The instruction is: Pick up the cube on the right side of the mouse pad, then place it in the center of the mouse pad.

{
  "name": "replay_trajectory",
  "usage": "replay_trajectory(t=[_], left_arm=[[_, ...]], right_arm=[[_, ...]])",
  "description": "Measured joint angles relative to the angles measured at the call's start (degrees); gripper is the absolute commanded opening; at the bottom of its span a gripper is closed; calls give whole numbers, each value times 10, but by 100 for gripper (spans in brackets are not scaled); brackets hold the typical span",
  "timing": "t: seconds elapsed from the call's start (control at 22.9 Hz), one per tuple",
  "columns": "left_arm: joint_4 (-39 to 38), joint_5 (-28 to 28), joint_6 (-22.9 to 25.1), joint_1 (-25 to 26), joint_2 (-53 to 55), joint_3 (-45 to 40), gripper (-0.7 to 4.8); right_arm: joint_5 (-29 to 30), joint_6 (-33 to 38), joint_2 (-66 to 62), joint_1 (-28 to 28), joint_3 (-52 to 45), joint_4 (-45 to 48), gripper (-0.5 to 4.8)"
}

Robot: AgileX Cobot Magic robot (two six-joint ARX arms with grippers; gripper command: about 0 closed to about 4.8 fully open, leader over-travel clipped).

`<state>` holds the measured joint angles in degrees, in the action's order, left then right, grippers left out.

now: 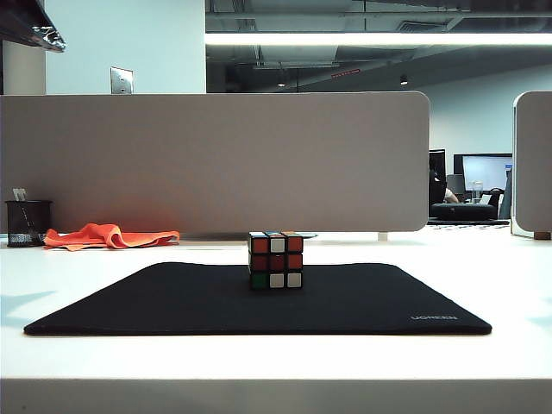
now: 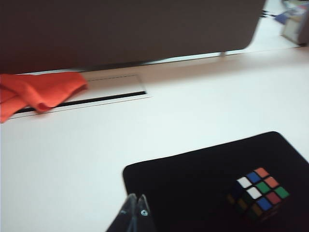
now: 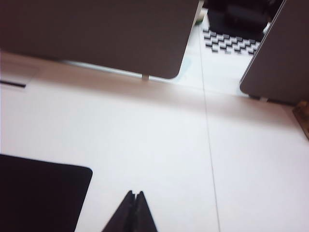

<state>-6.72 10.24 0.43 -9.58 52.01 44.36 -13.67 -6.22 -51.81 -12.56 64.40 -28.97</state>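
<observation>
The left end effector (image 2: 135, 205) is seen in the left wrist view with its two dark fingers pressed together at their tips, nothing being held between them. It is held above the white surface (image 2: 159, 125), just off a rounded corner of the large flat black fabric mouse pad (image 2: 193, 183). The right end effector (image 3: 134, 200) is shown in the right wrist view with its fingers likewise pressed together and empty, held over bare white surface just beside another rounded corner of the mouse pad. Only the left end effector is seen in the exterior view.

The small black-framed puzzle cube (image 1: 276, 260), with red, orange, white and green stickers on its near face, is seen in the exterior view resting upright on the mouse pad, about midway between the pad's left and right edges and towards its far edge. Blue stickers are also shown on its top in the left wrist view. The cube is well apart from both end effectors. Small grey "UGREEN" lettering (image 1: 434, 317) is printed at the pad's near right corner.

A crumpled orange cloth (image 1: 108, 235) is laid at the far left of the surface, in front of the grey partition panel (image 1: 216, 159), and a black mesh pen holder (image 1: 28, 222) is stood just beside it.
</observation>
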Motion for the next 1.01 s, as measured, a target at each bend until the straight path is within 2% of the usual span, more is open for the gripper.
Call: replay_trajectory(t=[0.09, 0.22, 0.31, 0.35, 0.52, 0.7, 0.79, 1.01], left_arm=[[1, -22, 0, -5, -20, -13, -5], [2, -34, 0, -12, -51, -38, -6], [3, -36, 0, -16, -71, -53, -6], [3, -37, 0, -19, -93, -70, -6], [5, -44, 0, -35, -153, -120, -6], [6, -65, 0, -50, -217, -177, -6], [20, -92, -14, -58, -284, -234, -6], [22, -134, -26, -60, -364, -281, -6]], right_arm=[[9, -1, 86, 0, -111, 95, -1], [9, -1, 170, 0, -209, 151, 0], [9, -1, 207, 0, -252, 137, 0], [16, 5, 234, 0, -281, 102, 0], [20, 46, 293, 0, -325, 69, -1], [19, 63, 353, -1, -373, 114, 0], [19, 64, 407, -1, -415, 156, 0], [6, 66, 456, -1, -457, 159, -1]])
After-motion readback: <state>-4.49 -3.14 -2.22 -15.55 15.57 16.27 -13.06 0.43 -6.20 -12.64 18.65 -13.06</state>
